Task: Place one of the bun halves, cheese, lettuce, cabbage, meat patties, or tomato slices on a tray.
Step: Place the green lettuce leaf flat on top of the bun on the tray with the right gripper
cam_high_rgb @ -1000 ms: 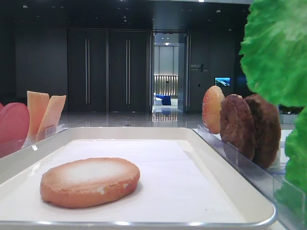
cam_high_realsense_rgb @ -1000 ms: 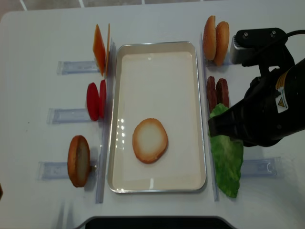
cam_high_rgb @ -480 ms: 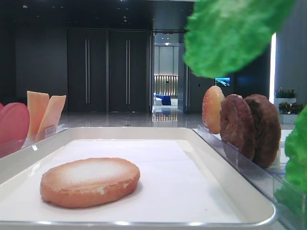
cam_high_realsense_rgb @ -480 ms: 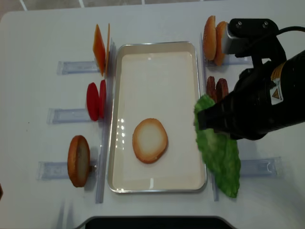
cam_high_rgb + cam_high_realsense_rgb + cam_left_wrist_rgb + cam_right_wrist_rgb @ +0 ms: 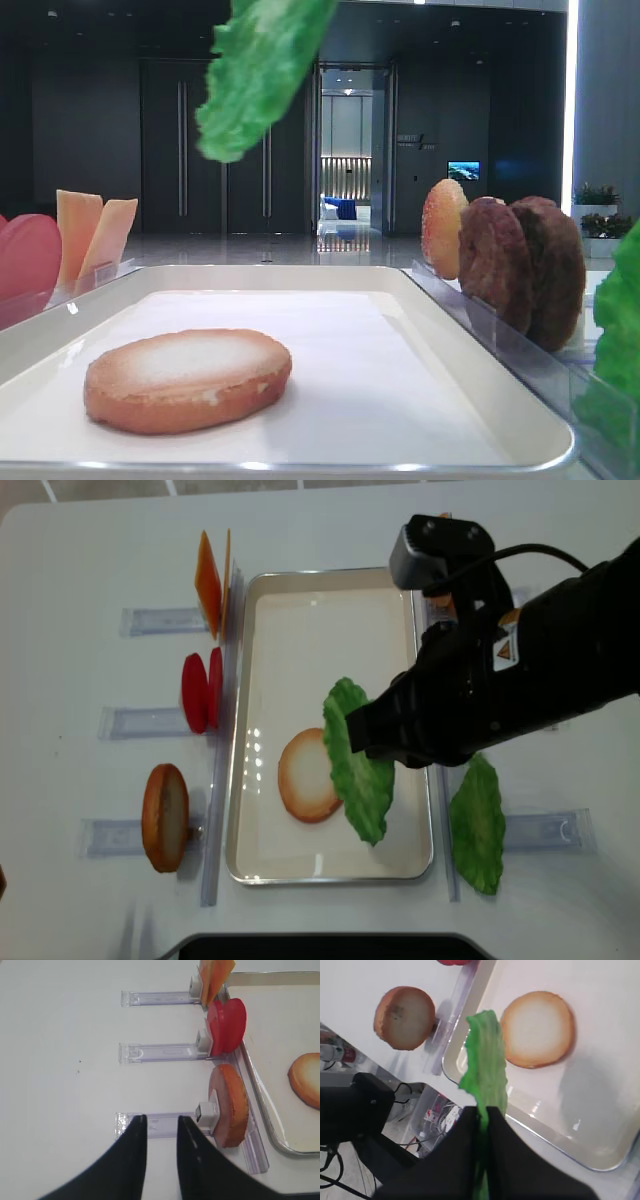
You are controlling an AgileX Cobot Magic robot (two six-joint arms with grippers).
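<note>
Right hand (image 5: 481, 1115) pinches lettuce (image 5: 485, 1067) hanging above tray (image 5: 600, 1110).

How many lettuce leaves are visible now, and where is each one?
2. One lettuce leaf hangs from the right end effector above the tray, partly over the bun half. The other stays right of the tray. More could be hidden under the arm.

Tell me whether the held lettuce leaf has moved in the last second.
Yes. The lettuce moved left from beside the tray, now over it, overlapping the bun half.

The lettuce (image 5: 357, 763) hides part of, seemingly, one bun half (image 5: 307, 775).
</note>
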